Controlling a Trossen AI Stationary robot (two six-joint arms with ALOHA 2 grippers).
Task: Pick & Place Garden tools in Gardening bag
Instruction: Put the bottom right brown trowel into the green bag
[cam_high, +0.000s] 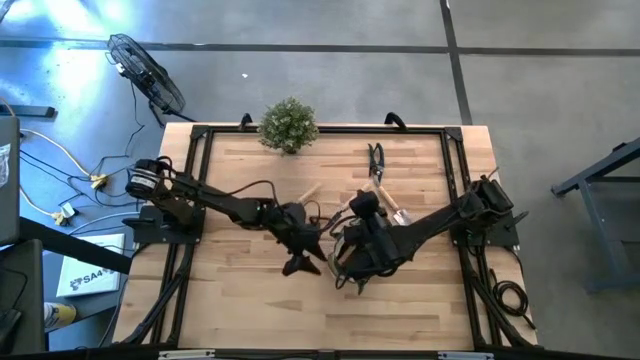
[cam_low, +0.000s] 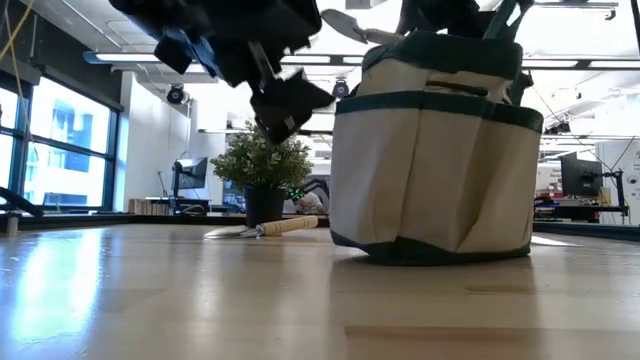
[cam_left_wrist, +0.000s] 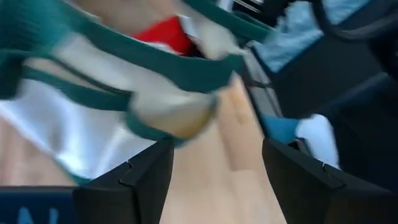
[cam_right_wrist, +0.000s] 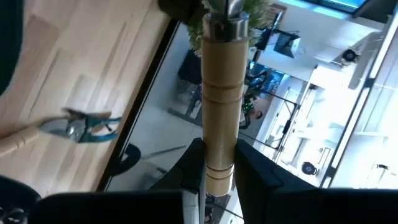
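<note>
The tan and green gardening bag (cam_low: 430, 150) stands upright on the table's middle, mostly under my right arm in the high view. Something red (cam_left_wrist: 165, 31) shows inside its mouth. My left gripper (cam_left_wrist: 217, 149) hangs open, with nothing between its fingers, above the table just left of the bag (cam_left_wrist: 93, 124). My right gripper (cam_right_wrist: 217, 158) is up by the bag, shut on a wooden-handled tool (cam_right_wrist: 221, 74). Green-handled pruners (cam_high: 376, 160) lie flat toward the far edge. A wooden-handled trowel (cam_low: 270, 228) lies flat behind the bag's left. My right gripper pinches the tool's wooden handle (cam_right_wrist: 217, 140) near its free end between the two fingers. The handle runs straight out along the fingers, its metal collar (cam_right_wrist: 224, 25) farthest from them. The tool is lifted clear of the table.
A bushy potted plant (cam_high: 289, 125) stands at the far edge's middle. Another wooden-handled tool (cam_high: 396, 208) lies right of the bag, near the pruners. Bare wood lies along the near half of the table (cam_high: 300, 310). A black frame runs around the tabletop.
</note>
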